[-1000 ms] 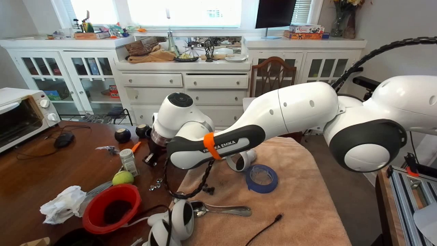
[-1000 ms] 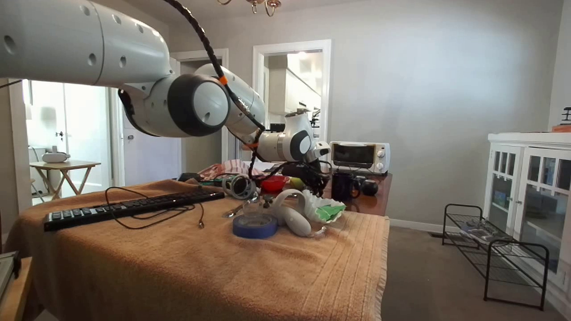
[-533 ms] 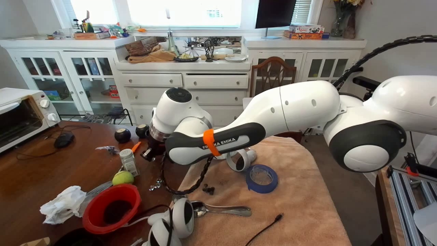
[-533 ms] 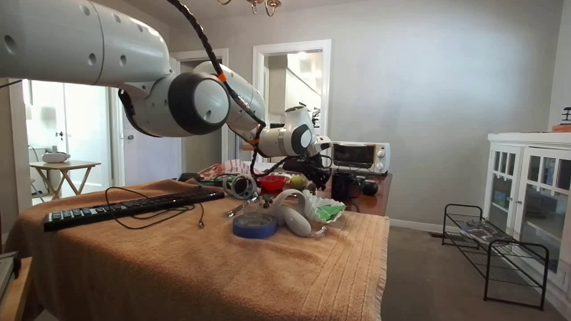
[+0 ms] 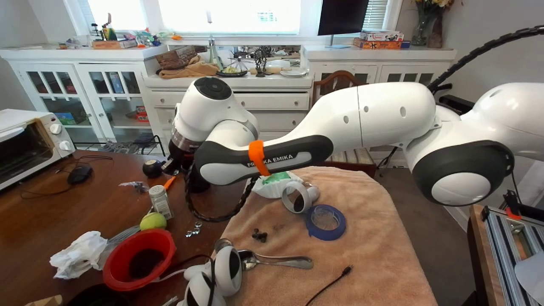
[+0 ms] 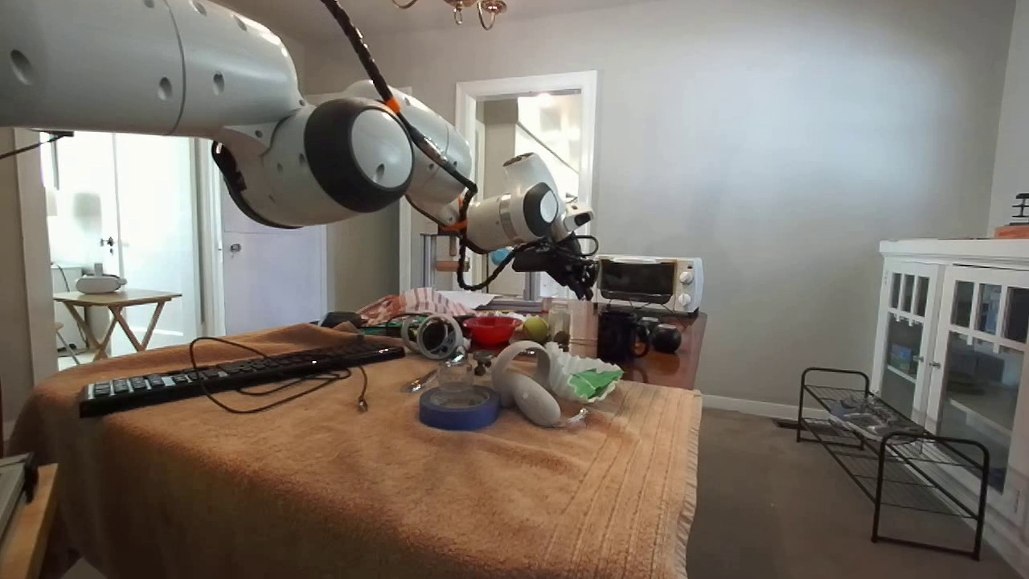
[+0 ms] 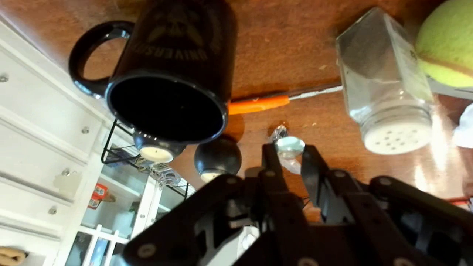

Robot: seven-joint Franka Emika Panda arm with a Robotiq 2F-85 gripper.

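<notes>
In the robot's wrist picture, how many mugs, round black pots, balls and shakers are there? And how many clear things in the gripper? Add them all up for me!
Mug: 1
Round black pots: 2
Ball: 1
Shaker: 1
In the gripper, clear thing: 1
Total: 6

In the wrist view, the glassy piece (image 7: 290, 146) pinched between the jaws is too small to be identified; the tennis ball (image 7: 449, 42) is cut off by the right edge.
</notes>
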